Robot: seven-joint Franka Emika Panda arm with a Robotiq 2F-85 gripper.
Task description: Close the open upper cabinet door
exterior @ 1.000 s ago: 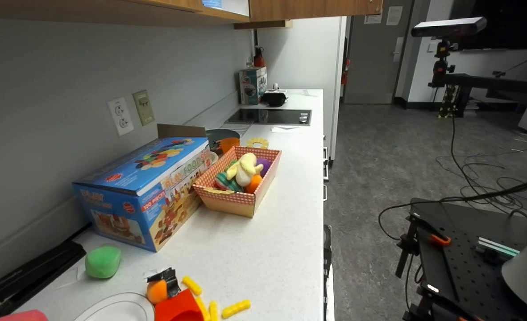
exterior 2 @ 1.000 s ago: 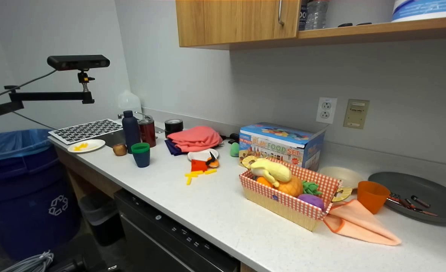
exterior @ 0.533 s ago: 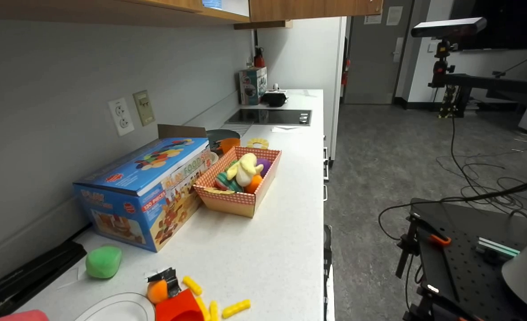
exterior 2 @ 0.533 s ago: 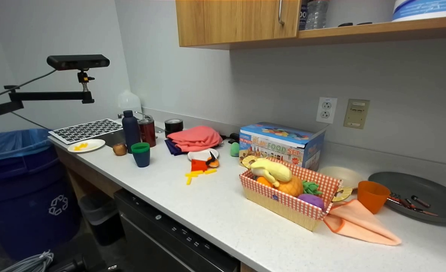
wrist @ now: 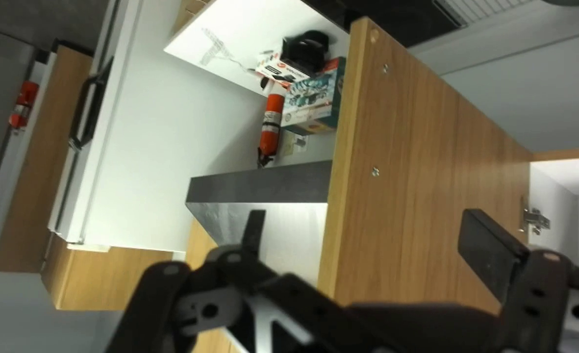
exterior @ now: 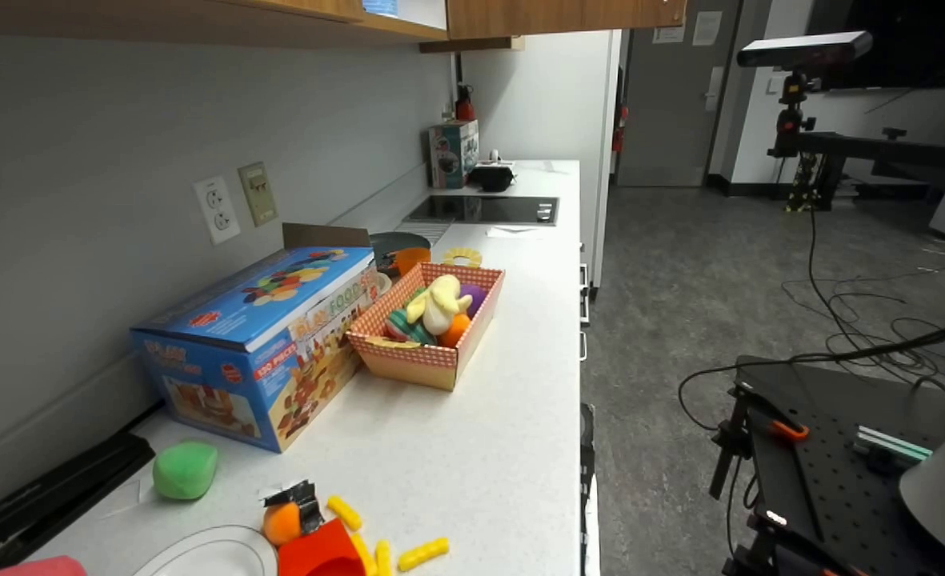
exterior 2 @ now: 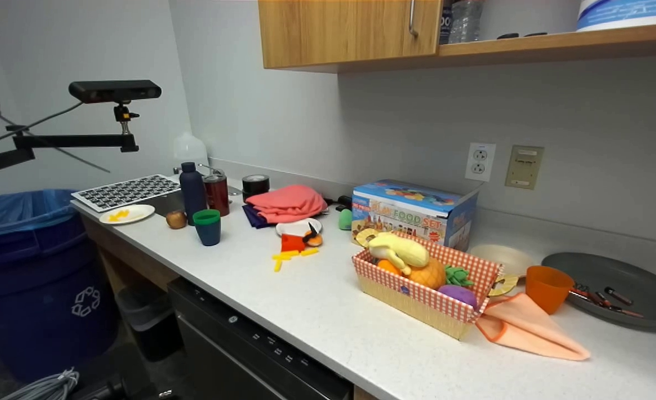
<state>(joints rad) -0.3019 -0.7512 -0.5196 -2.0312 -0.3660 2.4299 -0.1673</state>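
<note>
Above the white countertop (exterior: 512,424), the upper cabinet door (exterior: 556,16) juts out open, the gripper (wrist: 372,240) facing it with jaws wide apart, so the closing seems entirely left to do.

Blue box (exterior 2: 402,218) reads PLAY FOOD SET, plus a PIECES count, digits too fuzzy for me to call. Recycling symbol (exterior 2: 86,301) on the blue bin (exterior 2: 28,305), "00" on a dark item (exterior 2: 445,32) up top.
</note>
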